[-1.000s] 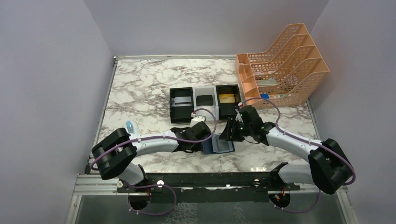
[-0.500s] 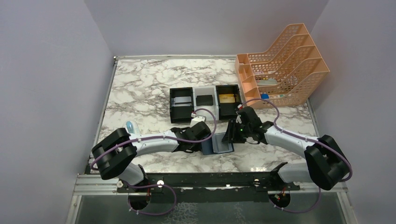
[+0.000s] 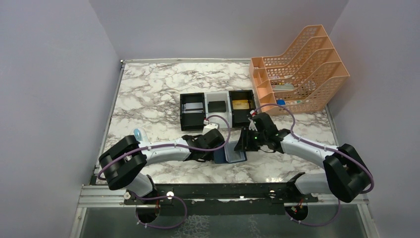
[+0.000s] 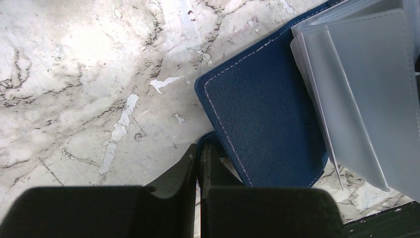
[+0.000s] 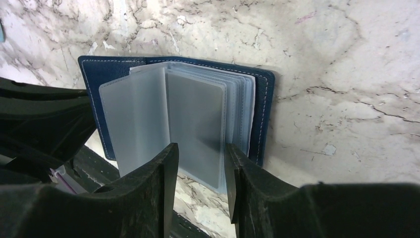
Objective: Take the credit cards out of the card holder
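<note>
Top: card holder [image 3: 232,154] lies open on the table [image 3: 148,94], just in front of the box trays [image 3: 192,111] — gold card [image 3: 240,104] sits in the right-hand tray. Left wrist: left gripper [image 4: 199,148] is fully closed, tips at the holder's cover edge; can't tell if it's pinching it. Right wrist: right gripper [image 5: 198,148] is part open, gripping nothing — clear pockets [image 5: 193,114] show between its fingers.

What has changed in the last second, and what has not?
The right gripper shifted slightly left over the open card holder; its jaws narrowed a little around a clear pocket, still apart. The left gripper stays shut on the holder's tab. The box trays and the file rack did not move.
</note>
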You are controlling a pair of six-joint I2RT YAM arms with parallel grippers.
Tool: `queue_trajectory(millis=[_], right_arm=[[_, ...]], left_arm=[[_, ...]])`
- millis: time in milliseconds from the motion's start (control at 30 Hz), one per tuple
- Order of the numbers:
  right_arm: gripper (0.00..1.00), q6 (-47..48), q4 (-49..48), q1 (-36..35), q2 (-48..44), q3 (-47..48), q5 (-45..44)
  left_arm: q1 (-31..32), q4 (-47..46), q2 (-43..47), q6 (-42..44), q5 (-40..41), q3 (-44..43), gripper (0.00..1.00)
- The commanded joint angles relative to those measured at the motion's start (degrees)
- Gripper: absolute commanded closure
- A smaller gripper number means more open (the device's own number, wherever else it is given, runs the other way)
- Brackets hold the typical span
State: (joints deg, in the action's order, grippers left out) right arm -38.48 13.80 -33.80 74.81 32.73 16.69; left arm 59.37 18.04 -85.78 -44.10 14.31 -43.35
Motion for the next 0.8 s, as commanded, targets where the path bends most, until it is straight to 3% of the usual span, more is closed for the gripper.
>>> queue_trajectory(millis=[0, 367, 767], right_arm=[[0.61, 2.3, -0.7, -0.2, -0.4, 1.8, 3.8], [0.61, 2.5, 0.6, -0.2, -3.1, 3.2, 4.0], [0.64, 4.2, 0.7, -0.2, -1.8, 5.1, 9.9]], left_arm=[[0.3, -0.4, -0.5, 0.3, -1.6, -1.1, 1.00], [0.3, -0.7, -0.4, 0.3, -1.6, -0.9, 1.00], [0.4, -1.0, -0.7, 0.5, -1.9, -1.0, 1.00]])
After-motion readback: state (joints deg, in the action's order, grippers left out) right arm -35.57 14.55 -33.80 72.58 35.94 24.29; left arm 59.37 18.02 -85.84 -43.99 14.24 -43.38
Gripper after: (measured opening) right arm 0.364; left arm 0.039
